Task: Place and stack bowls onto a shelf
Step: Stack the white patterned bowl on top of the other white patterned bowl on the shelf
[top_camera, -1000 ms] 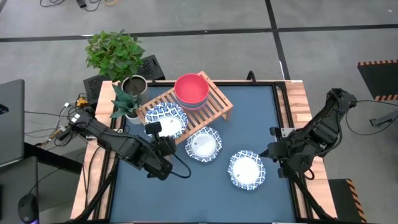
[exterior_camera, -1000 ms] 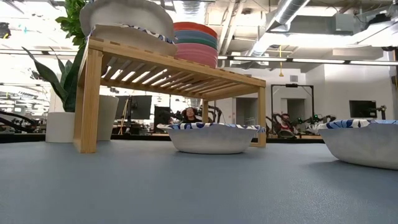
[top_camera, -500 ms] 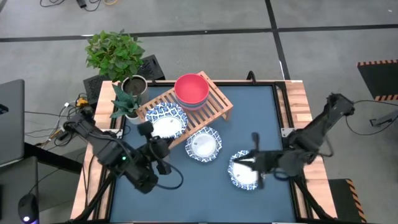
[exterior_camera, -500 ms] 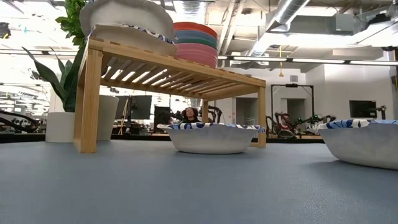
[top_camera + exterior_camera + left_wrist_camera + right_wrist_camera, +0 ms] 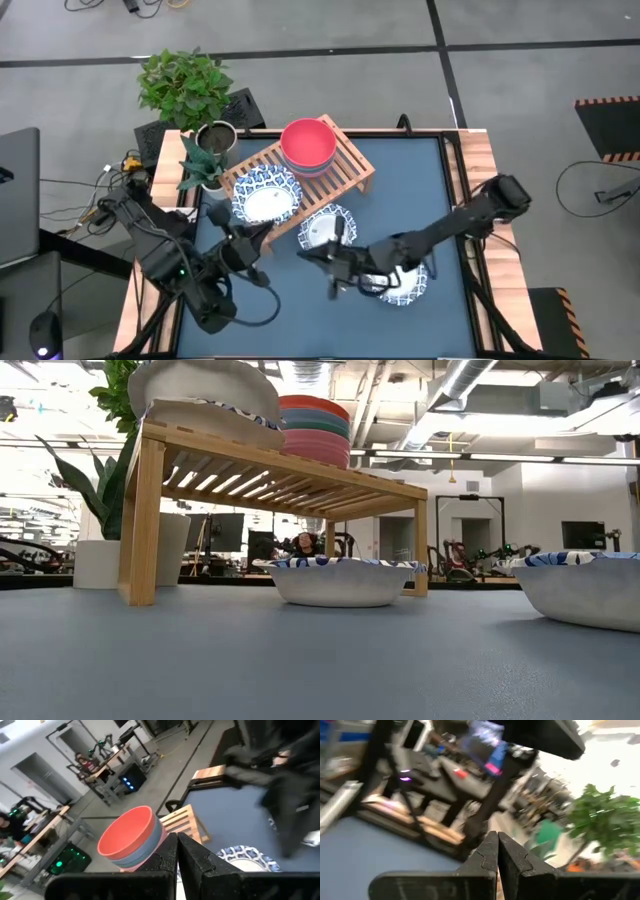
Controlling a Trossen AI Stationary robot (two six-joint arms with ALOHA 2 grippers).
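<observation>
On the wooden shelf (image 5: pixel 340 172) stands a stack of plain bowls with a red bowl (image 5: pixel 308 143) on top, beside a blue-patterned white dish (image 5: pixel 266 195). Two more patterned dishes rest on the blue table: one (image 5: pixel 326 231) just in front of the shelf, one (image 5: pixel 404 283) at the near right, partly under my right arm. My left gripper (image 5: pixel 258 238) hangs shut and holds nothing, near-left of the shelf. My right gripper (image 5: pixel 312 258) is shut and holds nothing, above the table's middle, just nearer than the middle dish. Neither gripper shows in the low view.
A metal plant pot (image 5: pixel 215 138) and a white pot with a leafy plant (image 5: pixel 200 172) stand at the shelf's far-left end. My right arm (image 5: pixel 450 228) stretches across the table from the right edge. Bare blue tabletop (image 5: pixel 300 320) lies along the near edge.
My right gripper has swung fast from the table's right edge toward the left, over the near-right dish, rising a little and turning its wrist. My left gripper has stayed near the dish on the shelf, rising and turning. Both stay shut; no bowl has moved.
</observation>
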